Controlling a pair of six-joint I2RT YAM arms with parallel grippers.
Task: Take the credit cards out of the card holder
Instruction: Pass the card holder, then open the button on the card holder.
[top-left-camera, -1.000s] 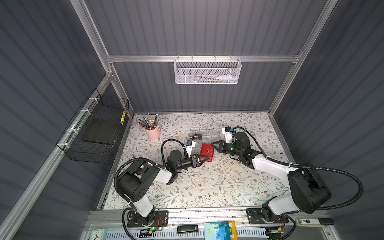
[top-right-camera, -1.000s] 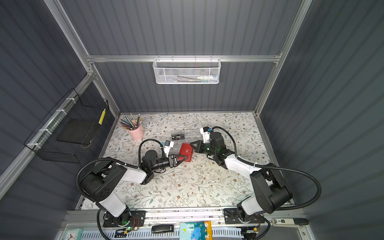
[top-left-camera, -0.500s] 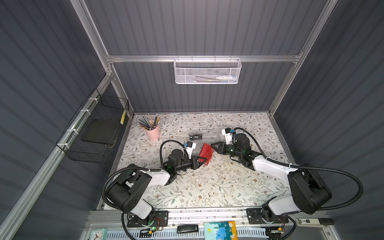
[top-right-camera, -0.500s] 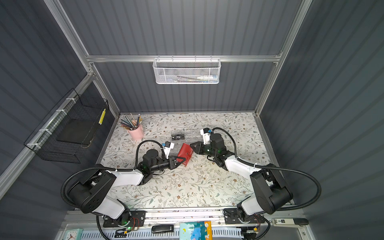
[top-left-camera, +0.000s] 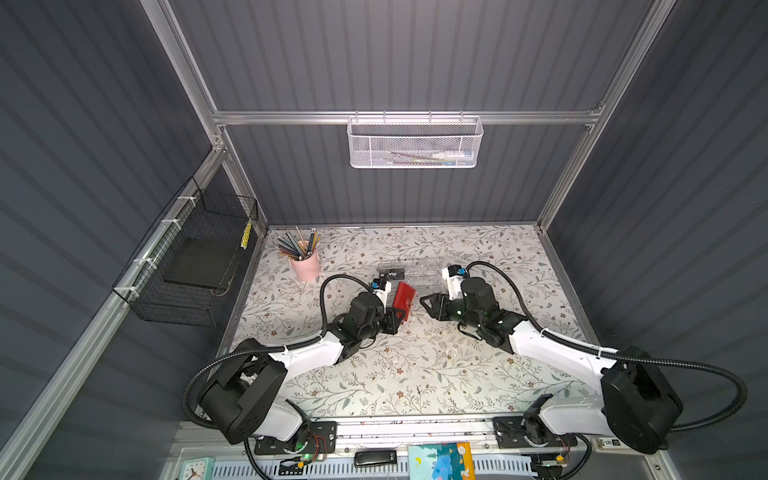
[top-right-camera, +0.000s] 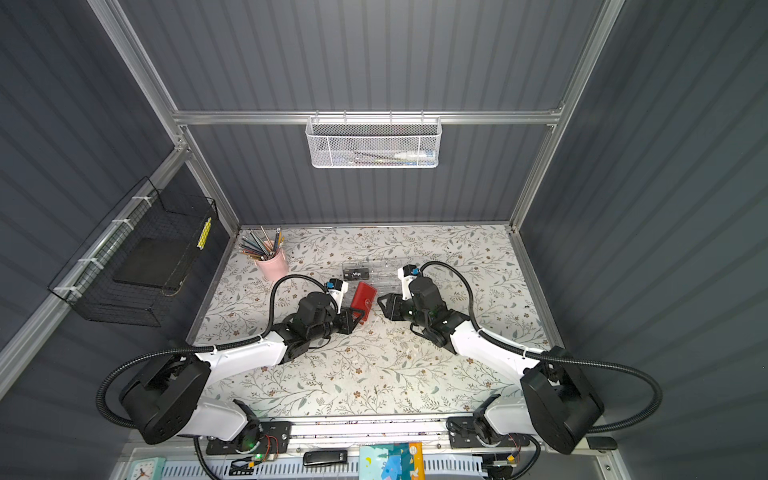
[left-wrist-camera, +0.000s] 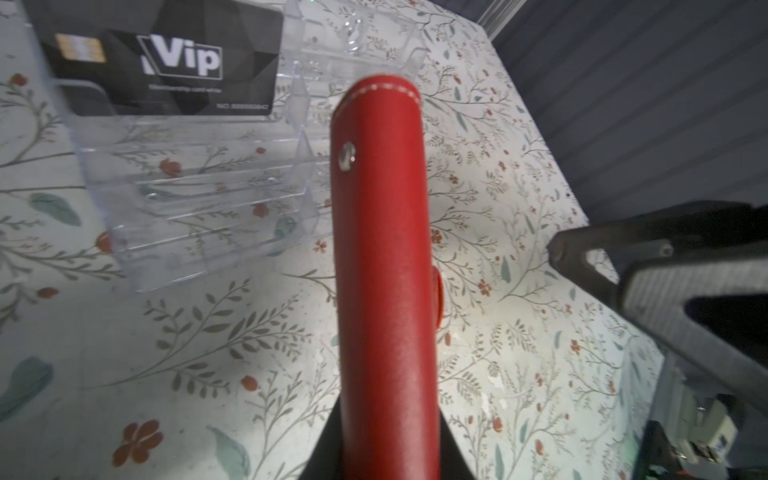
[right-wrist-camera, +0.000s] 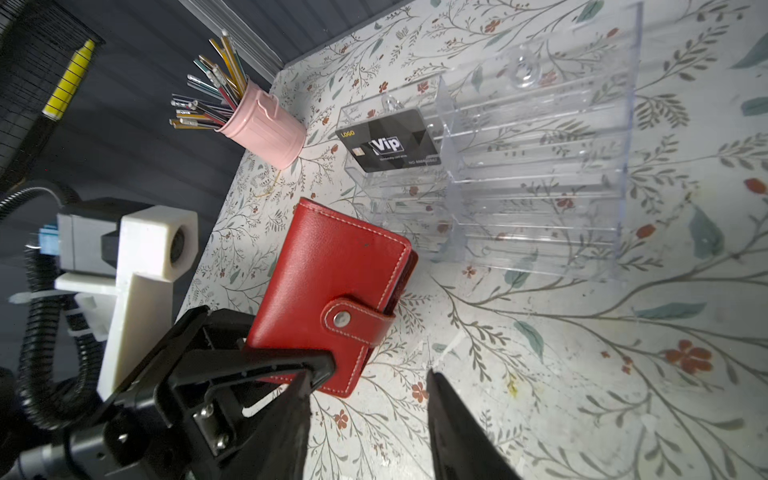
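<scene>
Red card holder (right-wrist-camera: 332, 282) is being clamped by our left pincer (right-wrist-camera: 320, 365): the jaws are squeezing one short end of it. We're holding it closed, with the strap tab snapped down over the front cover. It's sticking straight out ahead of the left pincer, tilted. We're unable to tell whether its far end is touching the table (top-left-camera: 415, 365).

Our right pincer (top-left-camera: 430, 303) is facing the left one from across the holder, jaws standing apart and gripping nothing. Its fingertips are sitting near the holder's strap side, not touching it.

Beyond the holder's far end, further out from both pincers, a clear acrylic box (right-wrist-camera: 540, 187) is lying on the floral table. One black credit card (right-wrist-camera: 390, 141) with white "Vip" lettering is resting in the box's end compartment, the one on the left pincer's side. Further out past that, a pink cup (top-left-camera: 306, 266) of pencils is standing near the table's back corner.
</scene>
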